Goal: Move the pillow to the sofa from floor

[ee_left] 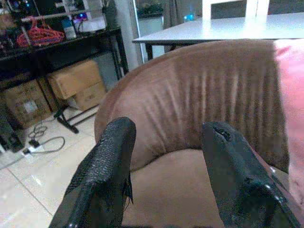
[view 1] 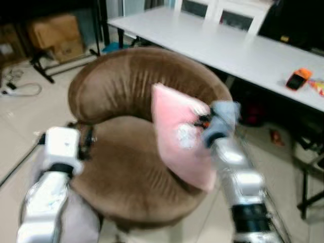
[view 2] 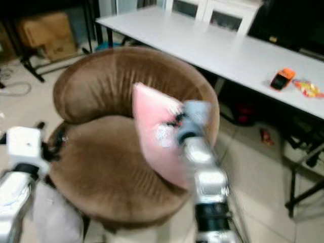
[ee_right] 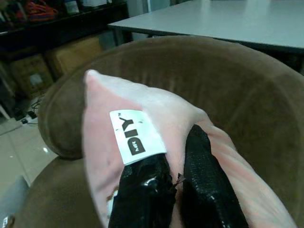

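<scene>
Nearest, lower left of the left eye view: left gripper point(ee_left: 166, 175) moves over the front left edge of the seat, fingers spread apart with nothing between them. Moving, as far as I can judge.

Mid-frame: right gripper point(ee_right: 175, 183) is pinched on the pink pillow point(view 1: 177, 134), its two black fingers point(ee_right: 142, 194) pressed together into the fabric just below a white sewn-on label point(ee_right: 135, 135). Grasp looks like a fold of the cover rather than the whole body.

Pillow position: off the floor, held above the right half of the brown round sofa point(view 1: 116, 177), centre-right in the eye views. Whether its lower corner rests on the seat cushion or on the right rim cannot be told; motion blur there.

Orientation: pillow stands on edge, tilted. Long axis runs from an upper corner near the backrest at frame centre down to a lower corner at the sofa's front right. The broad face turns toward the left of the frame.

Progress, judged: pick-up from the floor done, carry to the sofa essentially done. Left: lower it onto the seat, let go, pull the arm back.

Further back: white bench point(view 1: 243, 48) across the upper right, an orange-and-black object point(view 1: 297, 78) on it; cardboard boxes point(view 1: 53, 35) at upper left
</scene>
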`<state>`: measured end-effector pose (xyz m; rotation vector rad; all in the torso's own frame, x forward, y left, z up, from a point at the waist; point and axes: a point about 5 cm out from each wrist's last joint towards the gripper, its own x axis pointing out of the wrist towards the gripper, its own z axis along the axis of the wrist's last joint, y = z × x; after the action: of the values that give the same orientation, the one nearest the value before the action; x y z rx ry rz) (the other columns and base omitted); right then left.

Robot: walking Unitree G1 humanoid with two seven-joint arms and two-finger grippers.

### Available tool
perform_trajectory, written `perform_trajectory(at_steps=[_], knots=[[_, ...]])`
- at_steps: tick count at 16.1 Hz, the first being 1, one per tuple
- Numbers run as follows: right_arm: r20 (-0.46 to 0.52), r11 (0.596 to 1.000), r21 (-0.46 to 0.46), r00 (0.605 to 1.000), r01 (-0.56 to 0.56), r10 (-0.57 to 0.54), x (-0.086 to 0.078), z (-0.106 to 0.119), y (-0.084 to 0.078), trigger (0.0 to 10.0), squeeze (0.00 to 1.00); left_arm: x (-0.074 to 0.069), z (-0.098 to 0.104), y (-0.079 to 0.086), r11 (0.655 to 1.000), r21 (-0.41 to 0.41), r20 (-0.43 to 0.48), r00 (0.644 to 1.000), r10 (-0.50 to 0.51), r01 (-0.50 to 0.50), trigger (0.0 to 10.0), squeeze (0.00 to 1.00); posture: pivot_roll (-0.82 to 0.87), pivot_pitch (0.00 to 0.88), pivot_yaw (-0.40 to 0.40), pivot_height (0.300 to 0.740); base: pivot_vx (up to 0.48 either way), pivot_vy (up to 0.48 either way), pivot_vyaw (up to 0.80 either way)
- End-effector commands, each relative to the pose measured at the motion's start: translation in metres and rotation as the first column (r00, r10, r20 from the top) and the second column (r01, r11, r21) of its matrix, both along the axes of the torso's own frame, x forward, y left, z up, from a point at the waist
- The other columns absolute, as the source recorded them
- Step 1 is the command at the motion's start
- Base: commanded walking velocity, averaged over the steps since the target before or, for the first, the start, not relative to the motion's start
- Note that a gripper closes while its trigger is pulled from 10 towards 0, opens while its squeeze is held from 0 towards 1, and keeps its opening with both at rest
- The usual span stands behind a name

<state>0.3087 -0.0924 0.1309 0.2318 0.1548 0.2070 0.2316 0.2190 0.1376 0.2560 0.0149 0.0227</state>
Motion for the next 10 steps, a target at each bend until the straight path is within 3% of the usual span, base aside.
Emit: perform_trajectory(at_steps=[1, 4, 10], knots=[[0.062, 0.999, -0.007, 0.997, 0.052, -0.051, 0.0037, 0.0110, -0.0175, 10.0, 0.00, 0.0018, -0.0002, -0.0101, 0.999, -0.012, 0.000, 0.999, -0.043, 0.043, 10.0, 0.00, 0.05, 0.000, -0.077, 0.740, 0.337, 0.000, 0.00], [0.043, 0.999, -0.038, 0.999, -0.022, 0.024, -0.0013, 0.0050, -0.0119, 10.0, 0.00, 0.0035, 0.0006, -0.0126, 0.998, -0.006, -0.002, 0.998, -0.063, 0.063, 10.0, 0.00, 0.04, 0.000, -0.064, 0.740, 0.331, 0.000, 0.00], [0.049, 0.997, -0.035, 0.997, -0.062, 0.064, -0.0033, 0.0071, -0.0086, 10.0, 0.00, 0.0030, -0.0010, -0.0138, 0.997, 0.003, -0.010, 0.997, -0.072, 0.072, 10.0, 0.00, 0.04, 0.000, -0.065, 0.740, 0.312, 0.000, 0.00]])
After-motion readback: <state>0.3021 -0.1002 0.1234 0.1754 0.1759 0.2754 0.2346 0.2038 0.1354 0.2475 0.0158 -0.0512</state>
